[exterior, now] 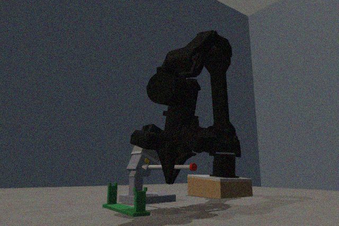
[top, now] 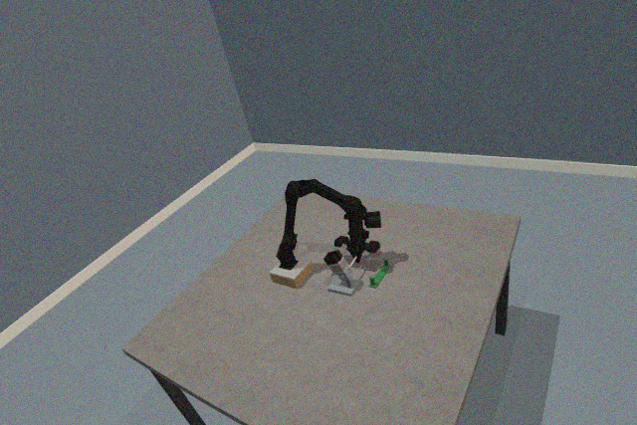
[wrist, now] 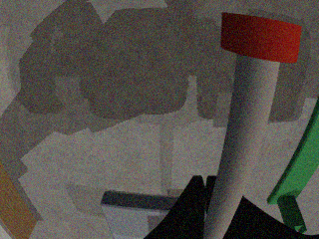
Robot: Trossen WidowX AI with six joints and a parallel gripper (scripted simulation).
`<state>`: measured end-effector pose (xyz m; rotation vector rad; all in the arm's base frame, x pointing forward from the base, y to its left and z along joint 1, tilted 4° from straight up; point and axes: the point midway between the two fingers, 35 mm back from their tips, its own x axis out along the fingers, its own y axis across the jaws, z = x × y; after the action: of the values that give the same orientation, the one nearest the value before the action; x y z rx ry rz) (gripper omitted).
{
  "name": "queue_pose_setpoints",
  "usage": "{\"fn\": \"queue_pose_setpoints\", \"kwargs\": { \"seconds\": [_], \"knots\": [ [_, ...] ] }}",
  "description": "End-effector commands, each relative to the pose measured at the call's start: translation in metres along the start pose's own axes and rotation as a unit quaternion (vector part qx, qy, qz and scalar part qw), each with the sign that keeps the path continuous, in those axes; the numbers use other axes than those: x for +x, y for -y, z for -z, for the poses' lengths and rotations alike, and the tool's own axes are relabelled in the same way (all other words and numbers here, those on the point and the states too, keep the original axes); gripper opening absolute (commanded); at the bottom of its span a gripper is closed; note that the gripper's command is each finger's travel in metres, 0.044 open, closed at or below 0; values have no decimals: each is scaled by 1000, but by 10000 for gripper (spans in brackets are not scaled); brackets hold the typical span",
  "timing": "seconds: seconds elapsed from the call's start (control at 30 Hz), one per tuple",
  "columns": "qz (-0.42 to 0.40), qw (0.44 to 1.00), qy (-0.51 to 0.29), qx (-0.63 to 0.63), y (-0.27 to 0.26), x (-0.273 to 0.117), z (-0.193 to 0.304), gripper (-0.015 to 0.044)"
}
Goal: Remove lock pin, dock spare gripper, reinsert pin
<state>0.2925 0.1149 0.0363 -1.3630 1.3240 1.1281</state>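
My gripper (top: pixel 357 258) (exterior: pixel 170 181) (wrist: pixel 202 183) is shut on the lock pin (top: pixel 352 262) (exterior: pixel 181 166) (wrist: pixel 249 119), a pale rod with a red head. The pin is roughly level in the exterior view. Its head end points away from the mount, and its other end appears close beside the grey mount (top: pixel 340 289) (exterior: pixel 135 162) (wrist: pixel 127 224). I cannot tell whether the tip touches or enters the socket. A dark angular piece (top: pixel 332 257) sits at the top of the mount; whether it is the docked spare gripper is unclear. My arm partly hides the mount's top in the exterior view.
A green two-post cradle (top: pixel 380 276) (exterior: pixel 118 208) (wrist: pixel 301 161) stands beside the mount, with nothing visible resting on it. The arm's wooden base block (top: pixel 293 277) (exterior: pixel 204 186) (wrist: pixel 12 204) is on the mount's other side. The tabletop (top: pixel 309 348) extends around them.
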Motion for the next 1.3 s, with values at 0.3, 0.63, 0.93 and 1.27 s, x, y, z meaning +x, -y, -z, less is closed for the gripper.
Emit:
{"fn": "queue_pose_setpoints", "kwargs": {
  "seconds": [0.3,0.63,0.93,1.27],
  "knots": [
    [1,1000,2,2,0,1,9,0],
    [2,1000,2,3,1,2,15,0],
    [2,1000,2,3,1,4,20,0],
    [3,1000,3,3,1,5,27,0]
  ]
}}
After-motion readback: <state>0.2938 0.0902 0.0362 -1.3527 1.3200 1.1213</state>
